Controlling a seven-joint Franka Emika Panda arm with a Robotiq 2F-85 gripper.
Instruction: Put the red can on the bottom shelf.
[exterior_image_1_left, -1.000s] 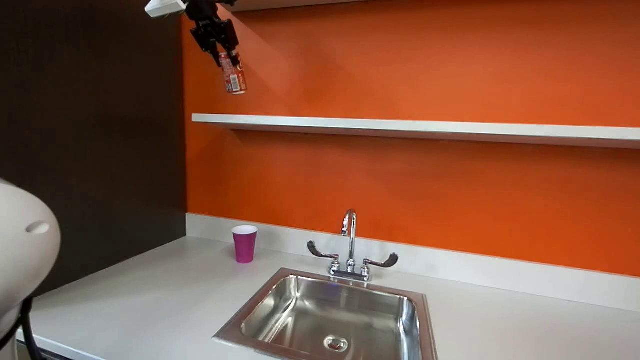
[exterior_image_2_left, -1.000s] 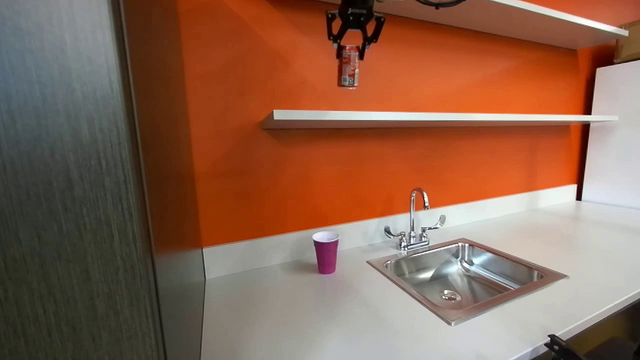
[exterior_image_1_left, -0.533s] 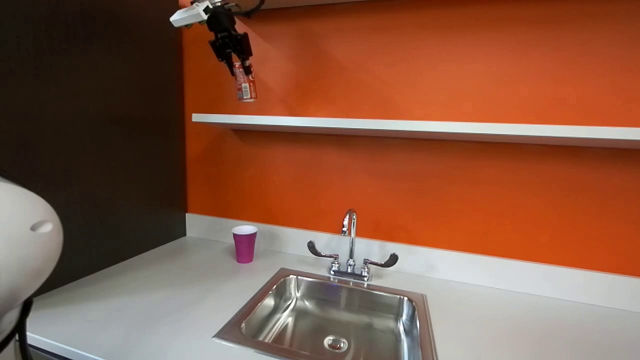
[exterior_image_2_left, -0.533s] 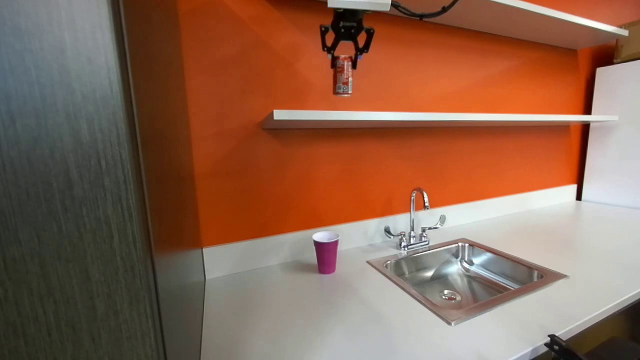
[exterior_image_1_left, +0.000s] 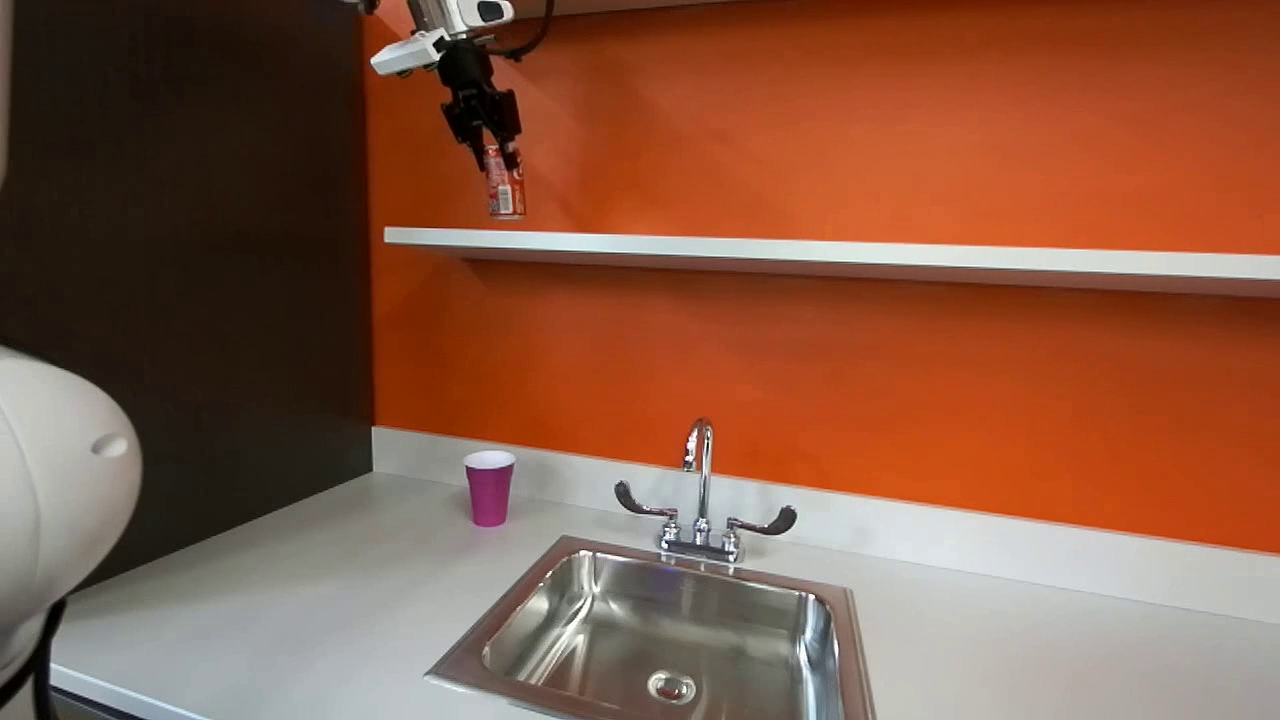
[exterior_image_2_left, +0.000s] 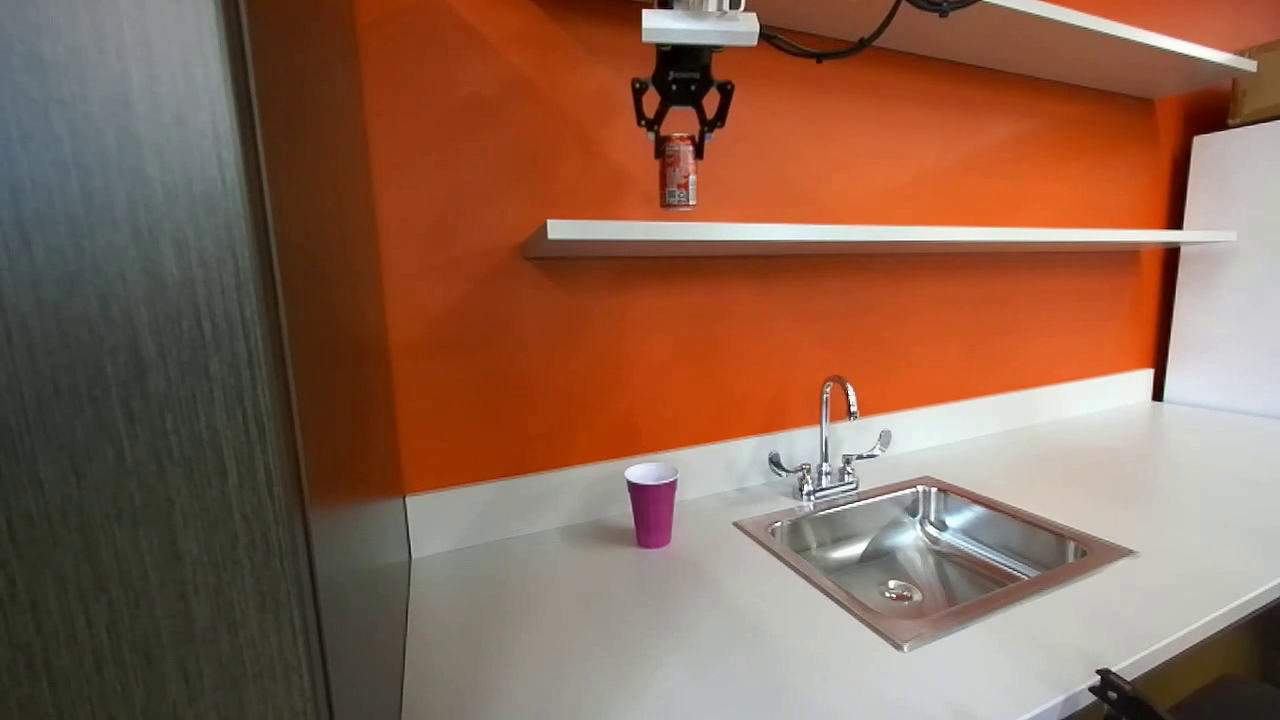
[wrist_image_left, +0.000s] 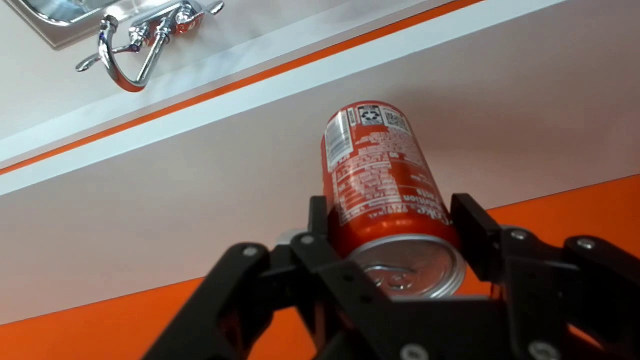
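One end effector (exterior_image_2_left: 679, 148) gripping one red can (wrist_image_left: 382, 170) above one bottom shelf (exterior_image_2_left: 880, 234).

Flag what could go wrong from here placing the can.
Early release: the red can hangs above the bottom shelf with a gap, so it could drop and topple.
Tilt: the end effector grips only near the can's top, so base contact might rock it.
Snag: the cable overlaps the upper shelf in an exterior view; true clearance is unclear.

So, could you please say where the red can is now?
In both exterior views, the red can hangs in the gripper above the bottom shelf, near its left end.
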